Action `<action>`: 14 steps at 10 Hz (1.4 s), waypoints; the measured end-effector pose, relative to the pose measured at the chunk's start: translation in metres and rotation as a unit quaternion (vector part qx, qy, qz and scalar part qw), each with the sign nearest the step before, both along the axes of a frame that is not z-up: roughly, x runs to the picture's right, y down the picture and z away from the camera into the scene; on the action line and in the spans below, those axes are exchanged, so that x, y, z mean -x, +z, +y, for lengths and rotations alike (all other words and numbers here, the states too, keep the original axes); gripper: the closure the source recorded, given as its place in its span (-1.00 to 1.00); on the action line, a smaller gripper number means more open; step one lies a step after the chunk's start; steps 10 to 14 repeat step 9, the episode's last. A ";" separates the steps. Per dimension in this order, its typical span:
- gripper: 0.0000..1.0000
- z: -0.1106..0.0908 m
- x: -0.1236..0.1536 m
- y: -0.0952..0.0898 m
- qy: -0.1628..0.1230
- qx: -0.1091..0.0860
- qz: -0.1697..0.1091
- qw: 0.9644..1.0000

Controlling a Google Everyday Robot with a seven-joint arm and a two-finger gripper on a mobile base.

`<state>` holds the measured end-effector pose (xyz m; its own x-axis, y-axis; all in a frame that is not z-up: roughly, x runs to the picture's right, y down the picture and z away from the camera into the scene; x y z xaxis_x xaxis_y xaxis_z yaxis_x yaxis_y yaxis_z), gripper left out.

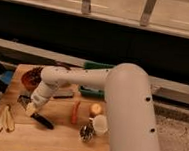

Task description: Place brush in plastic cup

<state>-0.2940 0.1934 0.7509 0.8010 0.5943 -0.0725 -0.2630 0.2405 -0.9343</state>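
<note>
Currently the gripper sits low over the left part of the wooden counter, right at the grey head end of the long slim black-handled brush. Gripper state: cannot tell.

The brush points away from the gripper, handle running down-right from the gripper towards the orange carrot, which lies just right of the handle tip. Head end is mostly hidden under the gripper, so whether there is contact isn't clear, nor whether the brush is up off the counter. My read: the arm is down here to handle the brush by its wider end.

The light-blue plastic cup isn't identifiable here. Relative to the carrot: white mug just right, shiny metal cup below-right, dark reddish bowl up-left, yellow banana peel far left.
</note>
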 end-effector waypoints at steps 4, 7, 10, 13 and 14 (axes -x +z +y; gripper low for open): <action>-0.44 -0.001 -0.001 0.007 0.000 0.010 -0.001 1.000; -0.58 -0.013 0.000 0.008 -0.007 0.004 -0.003 1.000; -0.58 -0.028 0.004 0.008 -0.013 -0.009 -0.005 1.000; -0.58 -0.028 0.004 0.008 -0.013 -0.009 -0.005 1.000; -0.58 -0.028 0.004 0.008 -0.013 -0.009 -0.005 1.000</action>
